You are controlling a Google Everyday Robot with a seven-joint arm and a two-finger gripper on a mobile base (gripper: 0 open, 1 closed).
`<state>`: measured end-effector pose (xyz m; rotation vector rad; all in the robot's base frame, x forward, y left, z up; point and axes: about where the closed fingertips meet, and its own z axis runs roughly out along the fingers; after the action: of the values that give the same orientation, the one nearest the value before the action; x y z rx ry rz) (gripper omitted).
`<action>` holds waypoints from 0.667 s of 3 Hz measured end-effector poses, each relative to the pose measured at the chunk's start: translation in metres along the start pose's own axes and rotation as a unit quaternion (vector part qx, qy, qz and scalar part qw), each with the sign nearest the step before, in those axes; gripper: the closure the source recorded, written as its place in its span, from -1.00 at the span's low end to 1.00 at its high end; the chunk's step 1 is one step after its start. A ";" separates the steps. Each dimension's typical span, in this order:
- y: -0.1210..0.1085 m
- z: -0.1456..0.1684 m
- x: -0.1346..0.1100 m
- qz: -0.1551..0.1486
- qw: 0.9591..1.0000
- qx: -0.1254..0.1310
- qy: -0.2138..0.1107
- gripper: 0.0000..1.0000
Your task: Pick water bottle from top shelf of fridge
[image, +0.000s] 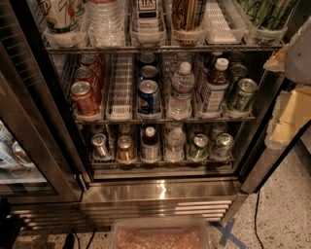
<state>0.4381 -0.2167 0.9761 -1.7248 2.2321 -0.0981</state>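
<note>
The fridge (160, 190) stands open in front of me, its glass door (19, 146) swung to the right. The top shelf (160, 47) is the highest wire rack in view, with clear lane trays. The water bottle (104, 22) stands in its second lane from the left; only its clear ribbed lower body shows, and the top edge cuts off its cap. My gripper is in view. A pale blurred shape (299, 48) at the right edge is the gripper, well to the right of the bottle.
On the top shelf, a tall can (60, 17) stands left of the bottle and a dark labelled bottle (147, 17) and a can (188, 14) right of it. Lower racks hold several cans and small bottles. A clear bin (160, 236) sits on the floor in front.
</note>
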 end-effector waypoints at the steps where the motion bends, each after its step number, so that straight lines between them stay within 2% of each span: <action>1: 0.000 0.000 0.000 0.000 1.000 0.000 0.000 -1.00; 2: 0.003 0.008 -0.007 0.009 1.000 -0.006 -0.016 -1.00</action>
<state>0.4392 -0.2077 0.9697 -1.7012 2.2280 -0.0517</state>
